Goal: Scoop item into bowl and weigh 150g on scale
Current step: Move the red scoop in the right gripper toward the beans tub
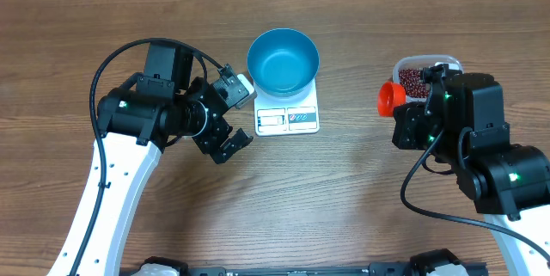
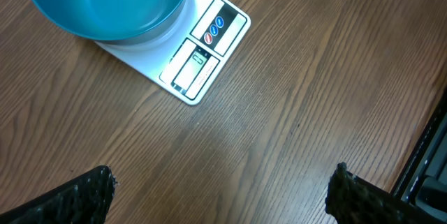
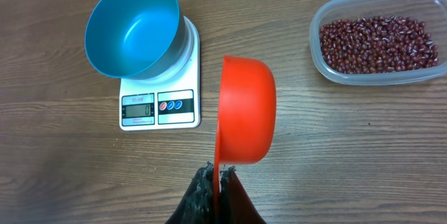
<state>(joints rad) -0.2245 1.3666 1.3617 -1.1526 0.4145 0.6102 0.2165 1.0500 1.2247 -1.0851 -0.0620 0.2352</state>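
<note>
The right pincer (image 3: 216,175) is clenched on the thin handle of a round orange-red plastic scoop (image 3: 244,109), gripping it between two black fingers at the bottom of the wrist view. The scoop is turned on its side, so only its smooth outer shell shows in the wrist view and its inside can be seen only from overhead. It hangs above the brown wood-grain table (image 3: 335,154), between the scale and the tub. To its right, small dark red-brown beans (image 3: 380,42) lie in a loose, shallow layer inside a clear rectangular plastic tub with rounded corners (image 3: 318,63). To its left, a deep round bright blue bowl (image 3: 133,39) sits on a small flat white square kitchen scale (image 3: 157,109). The bowl is wider than the platform under it and its inside shows plain blue. The scale's grey display and buttons face the near edge of the table; the reading is 0. Seen from overhead, the right arm stands at the right side of the table, its black wrist over the near part of the tub and the scoop pointing left. The left pincer (image 2: 220,189) is released, its fingers (image 2: 77,196) spread wide apart over bare wood, gripping nothing. The left arm's white link rises from the lower left, and its black wrist bends toward the scale, ending just beside its left edge.
</note>
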